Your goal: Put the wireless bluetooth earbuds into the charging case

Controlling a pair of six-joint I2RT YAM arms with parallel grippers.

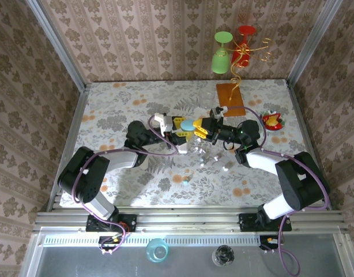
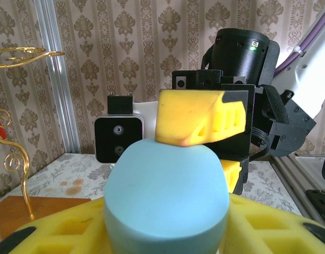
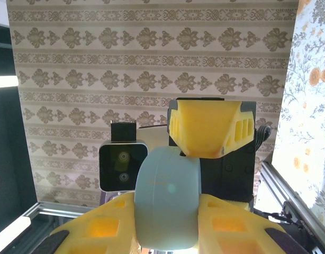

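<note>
A teal pebble-shaped charging case (image 1: 188, 124) hangs above the middle of the table, closed and held from both sides. My left gripper (image 1: 180, 129) is shut on it; its yellow fingers (image 2: 56, 233) flank the case (image 2: 165, 196) in the left wrist view. My right gripper (image 1: 201, 128) is shut on the same case (image 3: 168, 201), seen edge-on between its pads (image 3: 99, 227). Each wrist view also shows the other gripper's yellow finger pressing the case from above. Clear glassware with tiny white glints sits on the tablecloth just in front of the grippers, and one teal earbud (image 1: 185, 179) lies nearer the bases.
An orange wooden base (image 1: 230, 93) with a gold wire stand (image 2: 14, 106) sits at the back right, a green glass (image 1: 221, 56) and a red glass (image 1: 245, 33) hanging from it. A small red-and-yellow object (image 1: 272, 120) lies at the right edge. Patterned walls enclose three sides.
</note>
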